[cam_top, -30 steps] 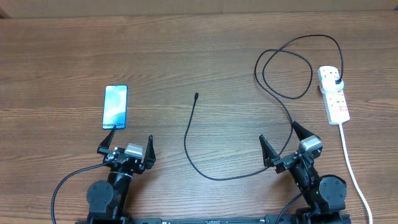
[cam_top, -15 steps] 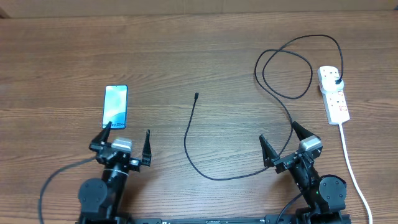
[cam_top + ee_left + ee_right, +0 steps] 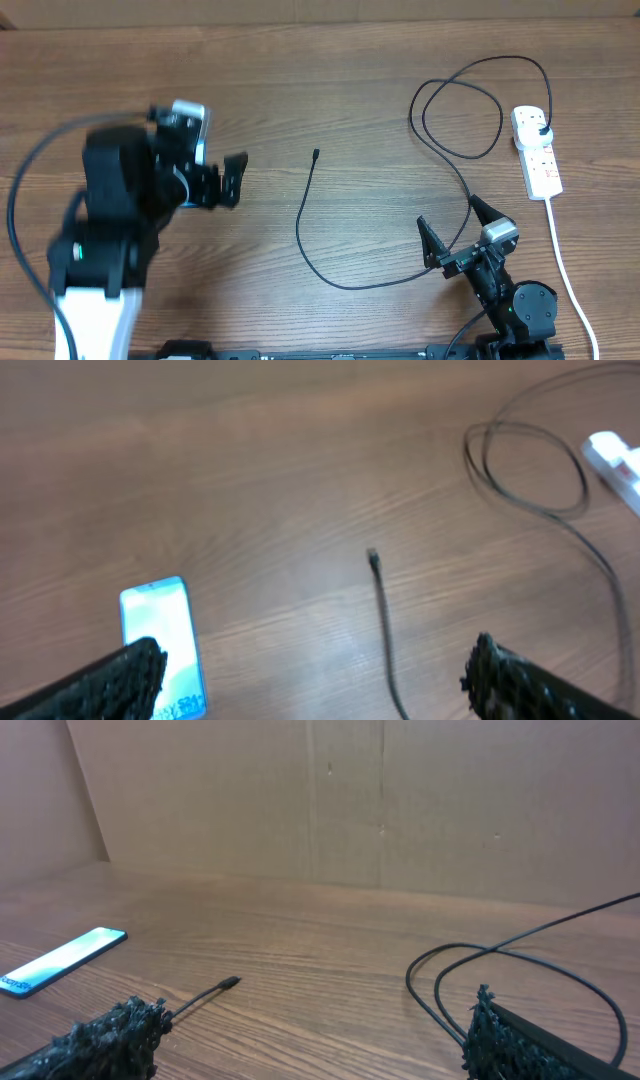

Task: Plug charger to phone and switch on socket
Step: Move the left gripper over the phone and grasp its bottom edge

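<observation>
The phone (image 3: 160,645) lies flat on the wooden table with its blue screen up. In the overhead view my left arm hides almost all of it. My left gripper (image 3: 205,178) hovers above it, open and empty, and its left finger overlaps the phone's near end in the left wrist view (image 3: 310,680). The charger (image 3: 310,225) is a thin black cable, and its connector tip (image 3: 315,155) lies free at mid-table. It loops right to a black plug (image 3: 541,130) seated in the white socket (image 3: 536,152). My right gripper (image 3: 452,228) is open, empty and low over the cable.
The socket's thick white cord (image 3: 565,260) runs down the right side toward the front edge. The cable's double loop (image 3: 460,110) lies left of the socket. A cardboard wall (image 3: 380,800) stands behind the table.
My left arm has risen from its rest pose and swung forward over the phone, blurred by motion. The right arm, cable and socket have not moved.
</observation>
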You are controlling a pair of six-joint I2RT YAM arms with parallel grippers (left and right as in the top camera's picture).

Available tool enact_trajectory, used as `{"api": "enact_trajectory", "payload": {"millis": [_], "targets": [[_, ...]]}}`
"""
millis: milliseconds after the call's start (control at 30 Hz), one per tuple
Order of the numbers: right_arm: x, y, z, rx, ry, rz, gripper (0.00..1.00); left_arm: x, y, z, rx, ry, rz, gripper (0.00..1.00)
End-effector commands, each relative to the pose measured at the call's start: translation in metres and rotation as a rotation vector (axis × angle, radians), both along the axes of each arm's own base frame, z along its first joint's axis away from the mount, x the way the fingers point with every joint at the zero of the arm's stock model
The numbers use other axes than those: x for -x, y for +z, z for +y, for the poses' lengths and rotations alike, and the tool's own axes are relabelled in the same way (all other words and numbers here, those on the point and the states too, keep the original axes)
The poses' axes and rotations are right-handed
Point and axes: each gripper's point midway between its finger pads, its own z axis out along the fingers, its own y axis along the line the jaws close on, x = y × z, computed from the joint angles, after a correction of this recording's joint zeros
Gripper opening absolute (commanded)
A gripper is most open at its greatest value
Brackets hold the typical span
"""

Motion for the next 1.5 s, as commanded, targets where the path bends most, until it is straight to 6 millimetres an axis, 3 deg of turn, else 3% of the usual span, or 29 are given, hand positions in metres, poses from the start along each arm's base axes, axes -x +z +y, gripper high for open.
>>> {"api": "enact_trajectory", "payload": {"millis": [0, 133, 267, 400, 500, 667, 867, 1067, 1300, 1467], "targets": [[-0.001, -0.002, -0.001, -0.004, -0.010, -0.001, 1.00, -0.023, 0.013, -0.021, 0.075, -0.074, 0.120, 0.99], [-0.001, -0.002, -0.001, -0.004, -0.010, -0.001, 1.00, -0.039, -0.010, -0.030, 0.114, -0.101, 0.240, 1.00], [-0.001, -0.002, -0.001, -0.004, -0.010, -0.001, 1.00, -0.060, -0.055, -0.021, 0.066, -0.038, 0.368, 1.00], [-0.001, -0.002, -0.001, -0.004, -0.010, -0.001, 1.00, -0.066, -0.113, 0.027, -0.054, 0.276, 0.564, 1.00], [-0.001, -0.002, -0.001, -0.004, -0.010, -0.001, 1.00, -0.072, -0.152, 0.054, -0.100, 0.354, 0.672, 0.99], [-0.001, -0.002, -0.001, -0.004, -0.010, -0.001, 1.00, -0.085, -0.190, 0.089, -0.172, 0.445, 0.723, 0.96], [-0.001, -0.002, -0.001, -0.004, -0.010, -0.001, 1.00, -0.098, -0.224, 0.121, -0.206, 0.463, 0.743, 0.98], [-0.001, -0.002, -0.001, -0.004, -0.010, -0.001, 1.00, -0.102, -0.254, 0.126, -0.221, 0.433, 0.787, 0.99], [-0.001, -0.002, -0.001, -0.004, -0.010, -0.001, 1.00, -0.107, -0.266, 0.140, -0.208, 0.452, 0.782, 1.00], [-0.001, -0.002, -0.001, -0.004, -0.010, -0.001, 1.00, -0.110, -0.289, 0.138, -0.206, 0.441, 0.807, 0.99]]}}
